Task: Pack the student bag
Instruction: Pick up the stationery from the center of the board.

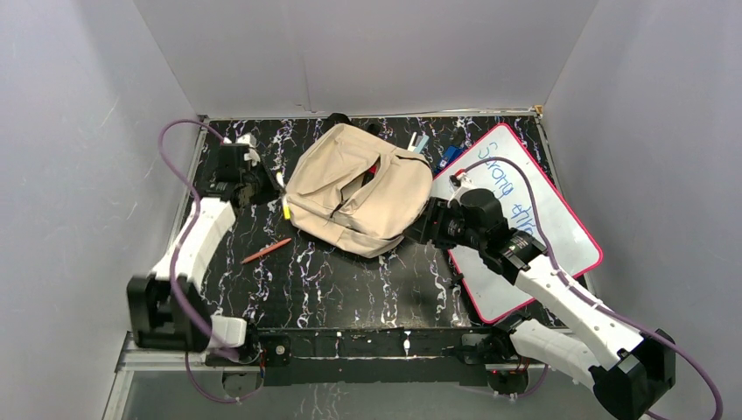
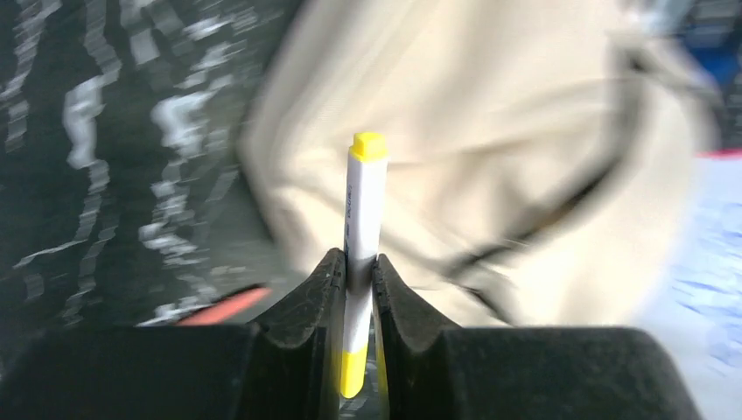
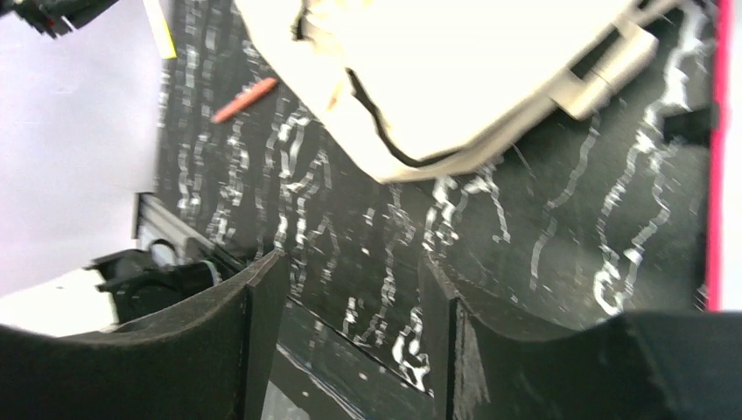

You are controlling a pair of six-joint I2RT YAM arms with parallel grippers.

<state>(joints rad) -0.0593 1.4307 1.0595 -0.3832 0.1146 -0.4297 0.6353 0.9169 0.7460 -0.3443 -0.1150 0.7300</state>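
- The top view showed the student bag [image 1: 350,188] lying flat in the middle of the black marbled table [image 1: 350,289], with a dark opening along its zipper. The pink-framed whiteboard [image 1: 542,219] lay just beside it on the right.
- Only the left wrist view made the left gripper [image 2: 357,271] plain. Its jaws were clamped on a white marker [image 2: 366,192] with a yellow cap, which stood upright between the fingers with the blurred bag beyond it.
- From above, that marker was just a short pale stick at the bag's left edge, and the grip itself could not be made out.
- The right wrist view showed the right gripper [image 3: 350,289] with its jaws apart and nothing between them but bare table. The bag's corner lay ahead of the fingers, not touching them.
- From above, that gripper sat at the bag's near right corner, by the whiteboard's edge.
- A red pencil [image 1: 267,251] lay on the table to the bag's near left, apart from it, and appeared in all three views.
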